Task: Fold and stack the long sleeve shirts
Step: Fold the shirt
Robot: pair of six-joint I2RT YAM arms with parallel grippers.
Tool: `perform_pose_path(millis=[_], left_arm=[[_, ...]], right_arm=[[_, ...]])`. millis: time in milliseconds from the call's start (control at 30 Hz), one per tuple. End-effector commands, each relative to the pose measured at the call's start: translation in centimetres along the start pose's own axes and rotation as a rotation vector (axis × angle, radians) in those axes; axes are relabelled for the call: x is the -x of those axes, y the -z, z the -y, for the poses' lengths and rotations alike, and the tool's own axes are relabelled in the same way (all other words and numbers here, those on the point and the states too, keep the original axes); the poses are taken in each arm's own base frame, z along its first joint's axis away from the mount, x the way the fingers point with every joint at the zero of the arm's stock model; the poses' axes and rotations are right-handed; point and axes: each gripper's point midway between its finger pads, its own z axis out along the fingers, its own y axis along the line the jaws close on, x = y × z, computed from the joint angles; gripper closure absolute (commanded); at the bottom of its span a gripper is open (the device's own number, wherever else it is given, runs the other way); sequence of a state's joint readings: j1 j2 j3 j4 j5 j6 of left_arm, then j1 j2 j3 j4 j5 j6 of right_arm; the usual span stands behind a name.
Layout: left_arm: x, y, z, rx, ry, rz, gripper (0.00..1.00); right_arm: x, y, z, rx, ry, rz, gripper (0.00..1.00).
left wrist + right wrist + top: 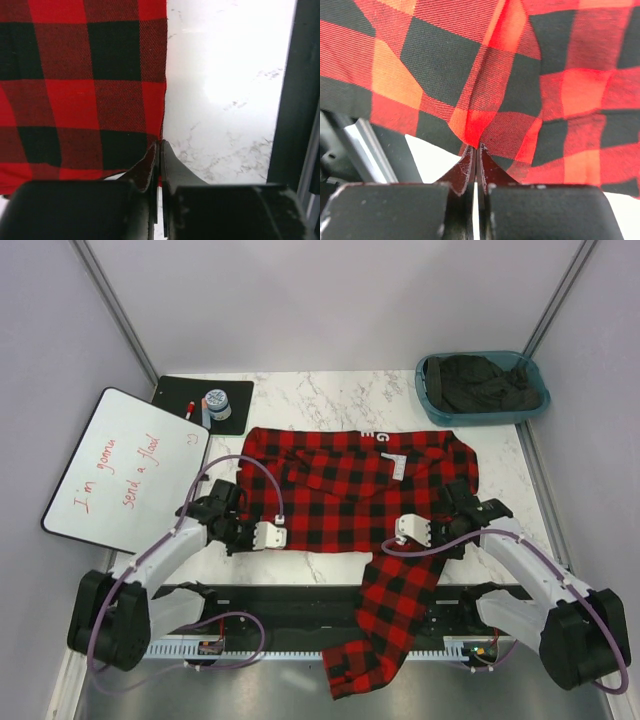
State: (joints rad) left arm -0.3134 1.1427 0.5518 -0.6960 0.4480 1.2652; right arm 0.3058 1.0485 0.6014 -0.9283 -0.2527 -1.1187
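A red-and-black check long sleeve shirt (pixel 350 485) lies spread flat on the marble table (pixel 330 390), with one sleeve (pixel 385 630) hanging over the near edge. My left gripper (pixel 288 537) is at the shirt's near left corner. In the left wrist view its jaws (pixel 160 145) are shut, with the shirt's side edge (pixel 100 100) pinched at the tips. My right gripper (pixel 395 533) is at the near hem where the hanging sleeve starts. Its jaws (pixel 479 147) are shut on a bunched fold of the shirt (pixel 490 90).
A whiteboard (pixel 125 470) with red writing lies at the left. Behind it is a black mat (pixel 235 395) with a marker and a small blue-lidded jar (pixel 216 403). A teal bin (pixel 430 400) holding dark clothing stands at the back right. A black rail (pixel 290 600) runs along the near edge.
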Motion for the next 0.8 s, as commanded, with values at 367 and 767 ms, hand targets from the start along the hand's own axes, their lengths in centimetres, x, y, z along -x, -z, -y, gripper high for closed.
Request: perform_pose_path(millis=[367, 767], left_arm=[[4.7, 5.5, -7.1, 0.100, -0.008, 0.070, 0.98], [3.4, 5.8, -18.3, 0.177, 0.030, 0.032, 0.98]], right_arm=[[2.8, 5.6, 5.1, -0.037, -0.018, 0.021, 1.00], [4.9, 7.1, 15.7, -0.038, -0.035, 0.011, 1.00]])
